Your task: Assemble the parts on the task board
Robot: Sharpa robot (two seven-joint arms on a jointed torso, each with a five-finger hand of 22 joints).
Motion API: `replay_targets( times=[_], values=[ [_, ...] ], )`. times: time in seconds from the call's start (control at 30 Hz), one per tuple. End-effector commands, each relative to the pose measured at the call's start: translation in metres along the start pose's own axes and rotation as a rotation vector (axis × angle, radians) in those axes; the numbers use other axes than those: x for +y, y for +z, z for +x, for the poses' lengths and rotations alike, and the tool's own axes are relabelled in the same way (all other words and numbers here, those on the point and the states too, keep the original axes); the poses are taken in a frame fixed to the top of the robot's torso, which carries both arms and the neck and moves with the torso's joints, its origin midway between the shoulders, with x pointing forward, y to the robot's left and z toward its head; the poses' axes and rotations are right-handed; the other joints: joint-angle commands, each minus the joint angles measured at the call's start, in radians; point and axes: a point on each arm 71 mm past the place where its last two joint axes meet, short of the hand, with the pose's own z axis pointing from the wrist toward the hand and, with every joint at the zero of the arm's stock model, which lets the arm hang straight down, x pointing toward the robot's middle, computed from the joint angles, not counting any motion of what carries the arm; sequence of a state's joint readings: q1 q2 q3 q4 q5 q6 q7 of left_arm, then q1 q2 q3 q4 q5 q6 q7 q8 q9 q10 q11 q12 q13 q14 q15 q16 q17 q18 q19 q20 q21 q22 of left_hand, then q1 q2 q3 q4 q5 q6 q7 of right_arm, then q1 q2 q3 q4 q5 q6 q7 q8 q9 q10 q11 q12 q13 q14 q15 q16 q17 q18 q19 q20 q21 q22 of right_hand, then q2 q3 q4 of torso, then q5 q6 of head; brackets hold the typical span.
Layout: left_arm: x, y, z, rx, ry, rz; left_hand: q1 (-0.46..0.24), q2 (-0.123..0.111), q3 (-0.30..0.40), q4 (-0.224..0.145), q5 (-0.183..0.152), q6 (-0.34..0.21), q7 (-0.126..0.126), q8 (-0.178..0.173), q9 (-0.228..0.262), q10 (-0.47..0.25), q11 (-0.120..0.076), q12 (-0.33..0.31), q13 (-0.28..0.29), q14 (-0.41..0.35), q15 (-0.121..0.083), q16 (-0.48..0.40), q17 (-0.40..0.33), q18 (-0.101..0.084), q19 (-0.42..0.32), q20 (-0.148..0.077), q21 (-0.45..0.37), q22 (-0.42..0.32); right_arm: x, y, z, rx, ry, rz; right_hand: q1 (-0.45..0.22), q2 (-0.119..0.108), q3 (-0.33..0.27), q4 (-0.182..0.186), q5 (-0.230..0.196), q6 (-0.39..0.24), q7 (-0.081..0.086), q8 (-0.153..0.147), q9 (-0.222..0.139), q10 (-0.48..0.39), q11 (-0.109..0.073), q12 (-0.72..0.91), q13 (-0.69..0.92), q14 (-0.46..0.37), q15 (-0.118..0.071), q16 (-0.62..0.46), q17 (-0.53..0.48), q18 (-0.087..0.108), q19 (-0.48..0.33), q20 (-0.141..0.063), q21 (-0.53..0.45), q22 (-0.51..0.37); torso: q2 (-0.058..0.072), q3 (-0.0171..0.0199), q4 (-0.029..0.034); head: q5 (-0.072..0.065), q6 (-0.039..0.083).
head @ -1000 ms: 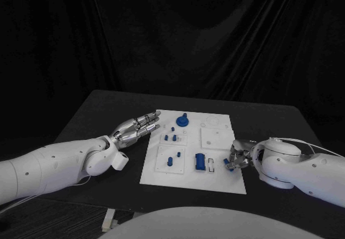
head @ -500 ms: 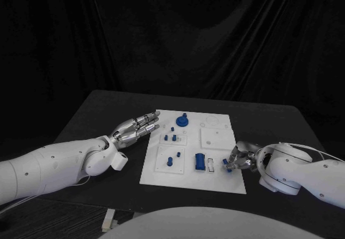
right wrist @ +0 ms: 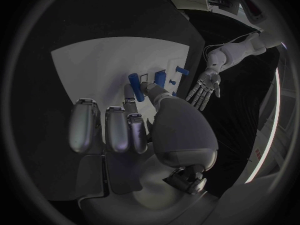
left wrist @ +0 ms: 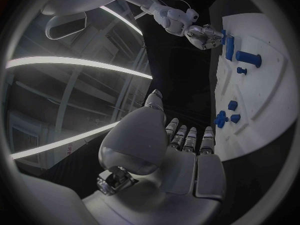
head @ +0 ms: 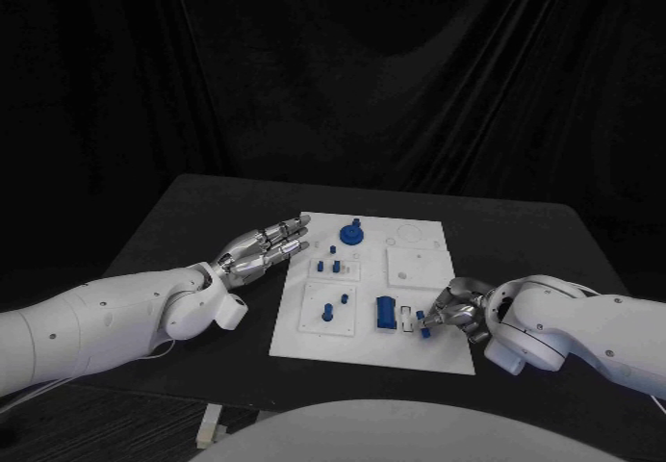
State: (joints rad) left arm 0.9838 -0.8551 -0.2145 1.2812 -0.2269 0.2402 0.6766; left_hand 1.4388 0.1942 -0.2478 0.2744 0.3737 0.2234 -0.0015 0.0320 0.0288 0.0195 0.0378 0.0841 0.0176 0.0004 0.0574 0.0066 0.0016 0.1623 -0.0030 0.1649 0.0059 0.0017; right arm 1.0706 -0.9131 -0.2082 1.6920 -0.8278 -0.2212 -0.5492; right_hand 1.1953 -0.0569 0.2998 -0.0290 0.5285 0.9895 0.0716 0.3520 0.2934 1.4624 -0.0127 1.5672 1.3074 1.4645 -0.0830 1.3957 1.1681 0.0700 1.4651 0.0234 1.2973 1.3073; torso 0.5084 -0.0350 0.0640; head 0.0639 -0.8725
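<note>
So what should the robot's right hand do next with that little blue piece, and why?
Probably ease the blue piece down into the white slot beside the tall blue block. The right hand pinches the piece at the board's near right part, just by that slot, so seating it looks like the nearest step. The left hand hovers open off the board's left edge.
</note>
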Motion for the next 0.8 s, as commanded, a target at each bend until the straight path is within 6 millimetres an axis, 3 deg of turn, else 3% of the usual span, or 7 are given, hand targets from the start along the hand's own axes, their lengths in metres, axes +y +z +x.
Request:
replay_targets(
  times=[0.03,0.8],
  values=[
    [-0.0056,0.0003,0.0022,0.014,-0.014,0.086,0.001,0.01,0.003,0.004,0.0,-0.004,0.001,0.0,0.001,0.001,0.006,-0.003,-0.001,0.0,0.006,-0.007,-0.002,0.015,0.003,0.008,-0.006,-0.002,-0.002,0.0015,0.0022,0.047,0.106,0.043,-0.004,0.008,0.129,-0.122,0.003,0.004,0.002,-0.002,0.0,0.108,0.003,0.004,0.263,0.042,0.004,0.002,-0.003,-0.008,0.027,0.004,-0.003,0.182,0.0,-0.0001,0.0008,0.0,0.0],
    [-0.004,0.0019,0.0038,0.027,-0.024,0.07,0.006,0.017,0.007,0.0,0.009,-0.007,0.003,0.0,0.0,0.0,0.005,-0.005,-0.001,0.0,0.02,-0.007,-0.002,0.015,0.003,0.02,-0.006,-0.002,0.0028,0.0091,0.0014,0.01,0.169,0.051,-0.029,0.014,0.125,-0.105,0.004,-0.001,0.001,-0.008,-0.002,0.108,0.003,0.004,0.263,0.039,0.004,-0.006,-0.02,-0.004,0.02,0.005,-0.022,0.176,0.0,0.0,0.0007,-0.001,0.0]
  ],
)
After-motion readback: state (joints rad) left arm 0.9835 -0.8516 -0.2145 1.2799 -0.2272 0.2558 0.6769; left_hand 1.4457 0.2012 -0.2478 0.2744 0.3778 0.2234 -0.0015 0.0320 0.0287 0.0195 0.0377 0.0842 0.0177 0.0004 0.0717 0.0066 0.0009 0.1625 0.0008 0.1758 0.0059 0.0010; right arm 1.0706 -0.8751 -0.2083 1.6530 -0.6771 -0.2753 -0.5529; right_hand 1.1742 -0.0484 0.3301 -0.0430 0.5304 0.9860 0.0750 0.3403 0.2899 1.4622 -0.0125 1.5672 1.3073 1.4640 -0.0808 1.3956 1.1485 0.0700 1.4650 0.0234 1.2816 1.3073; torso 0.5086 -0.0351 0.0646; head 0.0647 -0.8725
